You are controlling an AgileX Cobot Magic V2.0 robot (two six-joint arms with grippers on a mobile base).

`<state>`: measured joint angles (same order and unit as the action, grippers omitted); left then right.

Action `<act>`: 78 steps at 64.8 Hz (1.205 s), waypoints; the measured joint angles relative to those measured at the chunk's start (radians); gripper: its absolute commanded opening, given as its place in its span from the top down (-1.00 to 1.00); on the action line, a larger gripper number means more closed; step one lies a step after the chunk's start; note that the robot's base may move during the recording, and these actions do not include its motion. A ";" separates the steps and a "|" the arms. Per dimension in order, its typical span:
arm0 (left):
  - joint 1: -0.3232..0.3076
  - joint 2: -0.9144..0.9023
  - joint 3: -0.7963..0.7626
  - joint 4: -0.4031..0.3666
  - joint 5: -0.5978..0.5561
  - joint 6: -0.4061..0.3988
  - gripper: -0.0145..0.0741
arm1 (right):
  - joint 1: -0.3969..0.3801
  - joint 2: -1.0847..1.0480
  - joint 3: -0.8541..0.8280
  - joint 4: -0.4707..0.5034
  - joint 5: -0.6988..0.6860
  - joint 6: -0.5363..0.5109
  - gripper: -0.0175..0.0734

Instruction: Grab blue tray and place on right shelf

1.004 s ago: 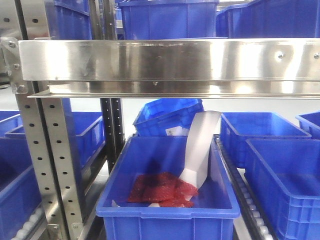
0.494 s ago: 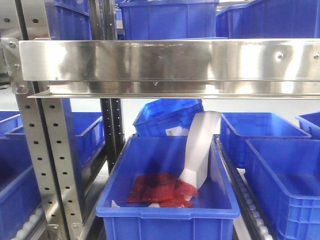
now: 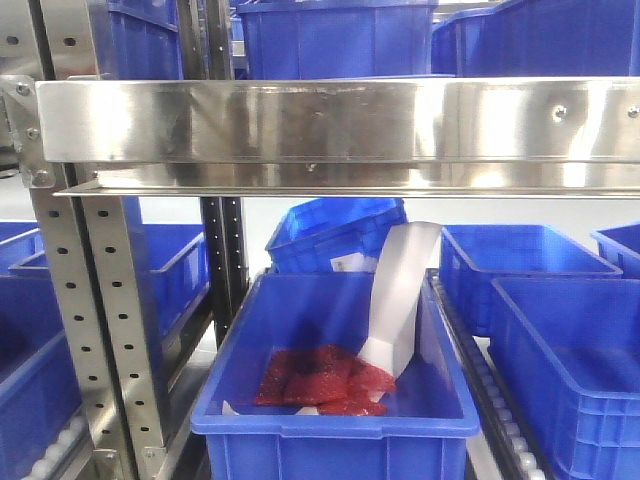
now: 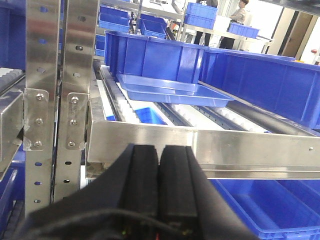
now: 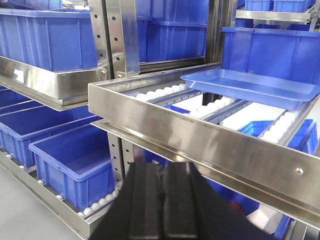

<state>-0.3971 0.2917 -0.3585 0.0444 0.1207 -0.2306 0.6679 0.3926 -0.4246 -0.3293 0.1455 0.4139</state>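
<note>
Almost nothing moved since a second ago: only a faint leftward drift of the steel rail [image 3: 300, 120] in the front view, with the bin [image 3: 330, 435] of red packets [image 3: 320, 378] below as before. No sign of the tray from that view. From the wrists, though, plain to see: tray [image 4: 175, 90] lying flat on the white rollers [image 4: 200, 112] of the shelf [image 4: 200, 147], well beyond the front rail, just in front of a deep bin [image 4: 155, 57], with nothing touching it. Left gripper [image 4: 159, 185] clenched on nothing, pads pressed together, hanging near and below the rail. Right gripper [image 5: 164, 200] likewise clenched and empty, low before the rail, tray [image 5: 255, 82] far and to the right. Probably the reach toward the tray, not yet a grasp, though hard to say for sure. To do it well: open first, rise above the rail before going forward, and keep clear of its edge. Take the near rolled rim, one finger over and one under, and pinch firmly, as glossy plastic may slip. Lift level before pulling, or risk a roll away on the rollers or a catch on the rail.
</note>
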 measured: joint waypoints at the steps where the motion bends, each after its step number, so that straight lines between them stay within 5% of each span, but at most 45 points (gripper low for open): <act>1: 0.000 0.000 0.000 0.001 0.000 0.000 0.78 | 0.000 0.000 0.000 0.000 0.000 0.000 0.50; 16: 0.000 0.000 0.000 0.002 0.001 0.000 0.78 | 0.000 0.000 0.013 0.000 -0.002 0.000 0.50; 23: 0.000 0.000 0.000 0.002 0.001 0.000 0.78 | -0.042 -0.014 0.057 0.074 -0.011 -0.005 0.50; 38: 0.000 0.000 0.000 0.002 0.002 0.000 0.78 | -0.402 -0.190 0.295 0.283 -0.164 -0.283 0.50; 50: 0.000 0.000 0.000 0.002 0.002 0.000 0.78 | -0.592 -0.354 0.446 0.329 -0.188 -0.325 0.50; 78: 0.000 0.000 0.000 0.002 0.003 0.000 0.78 | -0.641 -0.402 0.453 0.338 -0.125 -0.325 0.50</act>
<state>-0.3971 0.2917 -0.3585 0.0466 0.1237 -0.2306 0.0266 -0.0089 0.0285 0.0090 0.0202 0.0884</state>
